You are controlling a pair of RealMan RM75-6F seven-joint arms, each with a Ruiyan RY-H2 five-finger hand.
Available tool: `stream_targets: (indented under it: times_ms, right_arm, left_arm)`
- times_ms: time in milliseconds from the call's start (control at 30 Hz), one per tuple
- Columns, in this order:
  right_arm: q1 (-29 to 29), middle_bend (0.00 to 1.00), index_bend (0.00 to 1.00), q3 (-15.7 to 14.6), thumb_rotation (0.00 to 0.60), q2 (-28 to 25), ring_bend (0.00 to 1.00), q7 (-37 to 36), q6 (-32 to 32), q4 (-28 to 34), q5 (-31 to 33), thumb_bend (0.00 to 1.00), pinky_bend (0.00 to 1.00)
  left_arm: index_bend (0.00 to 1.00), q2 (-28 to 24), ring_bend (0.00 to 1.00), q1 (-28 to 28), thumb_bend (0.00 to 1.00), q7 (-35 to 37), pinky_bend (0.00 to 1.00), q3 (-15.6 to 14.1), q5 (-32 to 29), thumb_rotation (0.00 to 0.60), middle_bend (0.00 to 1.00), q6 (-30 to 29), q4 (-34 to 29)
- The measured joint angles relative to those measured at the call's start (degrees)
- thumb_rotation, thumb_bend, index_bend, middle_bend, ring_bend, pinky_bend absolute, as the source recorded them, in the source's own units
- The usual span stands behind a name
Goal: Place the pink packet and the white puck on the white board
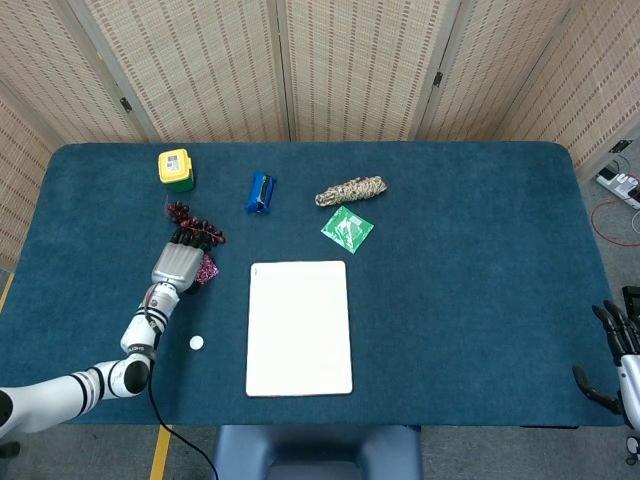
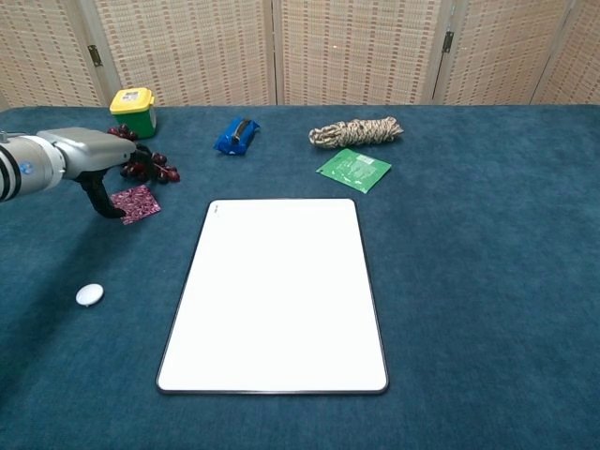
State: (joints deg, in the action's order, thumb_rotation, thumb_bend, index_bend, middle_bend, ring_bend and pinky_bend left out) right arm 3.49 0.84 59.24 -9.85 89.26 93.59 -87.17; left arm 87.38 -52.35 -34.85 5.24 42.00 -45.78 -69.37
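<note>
The pink packet [image 1: 207, 268] [image 2: 136, 202] lies flat on the blue table, left of the white board [image 1: 299, 328] [image 2: 277, 292]. My left hand [image 1: 174, 263] [image 2: 86, 157] hovers just above the packet's left side, fingers stretched toward the grapes and thumb hanging down beside the packet; it holds nothing. The small white puck [image 1: 196, 342] [image 2: 90, 294] rests nearer the front edge, left of the board. The board is bare. My right hand [image 1: 618, 345] sits off the table's front right corner with fingers apart and empty; the chest view does not show it.
Dark red grapes [image 1: 195, 225] [image 2: 148, 166] lie right under my left fingertips. A yellow and green tub [image 1: 175, 169], a blue packet [image 1: 261, 192], a coil of rope [image 1: 351, 190] and a green sachet [image 1: 347, 228] line the far side of the table.
</note>
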Motion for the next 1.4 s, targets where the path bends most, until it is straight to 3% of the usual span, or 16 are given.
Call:
stream_targets:
  times_ms: [333,633,967,1400]
  right_arm:
    - [0.4,0.06,0.03,-0.1,0.600,0.0,0.10,1.1,0.2,0.8,0.1,0.36,0.04]
    - [1.0,0.06,0.03,-0.1,0.600,-0.3,0.10,2.7,0.9,2.2,0.3,0.37,0.04]
    - [1.0,0.06,0.03,0.0,0.600,-0.7,0.10,4.9,0.8,4.3,0.4,0.36,0.04]
    - [0.5,0.06,0.03,0.3,0.600,-1.0,0.10,6.4,0.0,5.7,0.7,0.36,0.04]
  left_arm:
    - [0.25,0.2,0.07,1.3,0.36,10.1,0.00,-3.0,17.0,0.600,0.09,2.5,6.1]
    - [0.27,1.6,0.07,1.2,0.36,20.1,0.00,-4.6,28.3,0.600,0.09,3.9,12.7]
    - [0.28,3.5,0.08,1.0,0.36,27.1,0.00,-5.5,33.7,0.600,0.10,5.9,19.3]
    - [0.29,3.9,0.08,1.9,0.36,31.2,0.00,-5.6,36.3,0.600,0.10,6.7,22.1]
